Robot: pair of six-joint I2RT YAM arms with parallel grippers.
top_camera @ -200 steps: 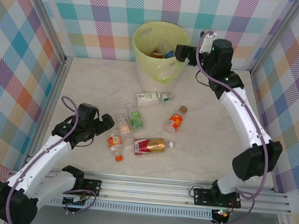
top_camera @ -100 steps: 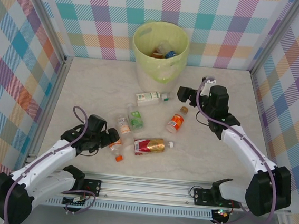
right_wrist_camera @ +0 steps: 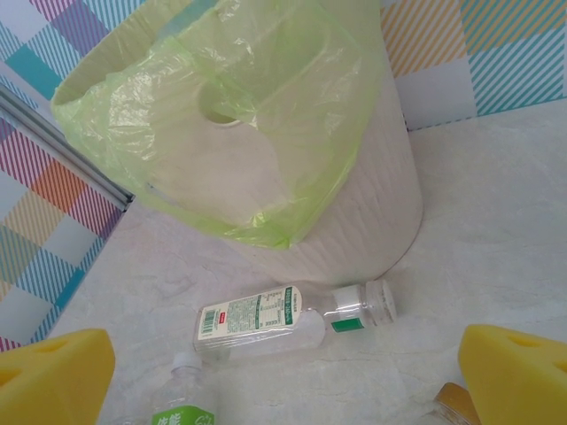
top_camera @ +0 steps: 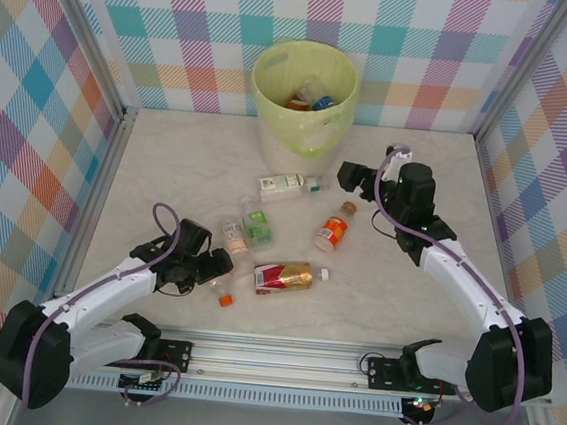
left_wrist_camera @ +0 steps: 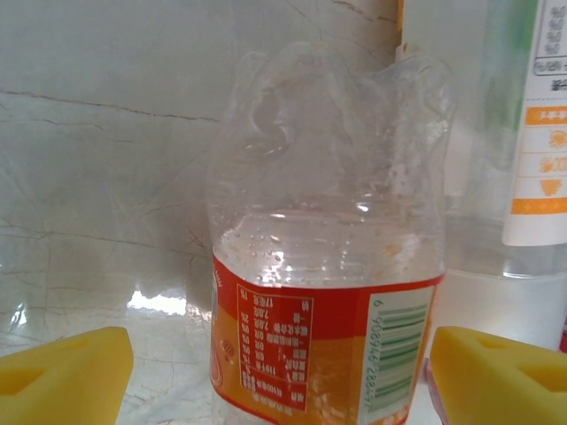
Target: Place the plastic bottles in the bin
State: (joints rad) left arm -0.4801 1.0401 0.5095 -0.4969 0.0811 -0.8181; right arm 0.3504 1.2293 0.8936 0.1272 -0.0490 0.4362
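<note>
Lower left of the overhead view: left gripper [top_camera: 210,266] down low over the table [top_camera: 168,161], set around a red-orange-labelled bottle [top_camera: 219,281] lying with its orange cap toward the bottom edge. From the left wrist camera: same bottle [left_wrist_camera: 326,292] centred between two yellow pads [left_wrist_camera: 62,372]. Left pad clear of it, right pad close against its edge; touching or not, hard to tell. Fingers parted, with no firm clamp visible.

Just right and slightly higher: a white-and-orange-labelled bottle [top_camera: 234,236], side by side with a green-labelled bottle [top_camera: 258,227]. Below those, a red-and-gold bottle [top_camera: 287,275] lying crosswise, white cap pointing right. Higher up, near the foot of the bin: a white-labelled bottle [top_camera: 288,185].

Top centre: the bin [top_camera: 272,121], lined in pale yellow-green, a few bottles in the bin [top_camera: 309,100] already. Right of centre: an orange bottle [top_camera: 332,233] with a brown cap.

Further right: right gripper [top_camera: 352,176], holding nothing, fingers spread wide. From the right wrist camera: yellow pads at both bottom corners, far apart, with bin [right_wrist_camera: 354,177] and white-labelled bottle [right_wrist_camera: 266,320] in the space between.
</note>
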